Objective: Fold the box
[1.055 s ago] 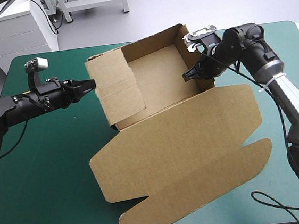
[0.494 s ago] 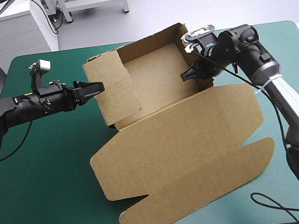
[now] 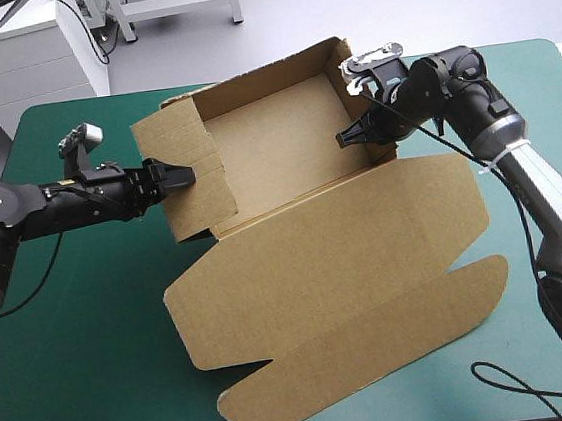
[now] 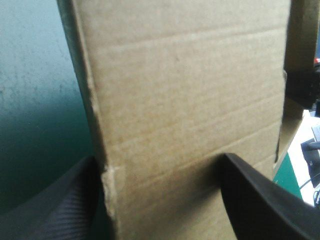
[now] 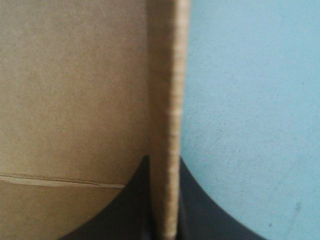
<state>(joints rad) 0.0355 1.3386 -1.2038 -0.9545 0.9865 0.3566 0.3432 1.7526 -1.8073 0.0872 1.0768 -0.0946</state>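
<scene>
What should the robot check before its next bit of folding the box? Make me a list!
1. Right gripper shut on the box at its right side: ok.
2. Left gripper clamped on the left wall: not ok, its fingers stand apart at the wall.
3. Back and side walls raised: ok.
4. Lid lying flat on the table: ok.
5. Left wall tucked into place: cannot tell.

No text, label, brand, number or sign could be read anywhere: the box (image 3: 306,258) was plain brown board, and the surface (image 3: 92,321) bore no marking.
</scene>
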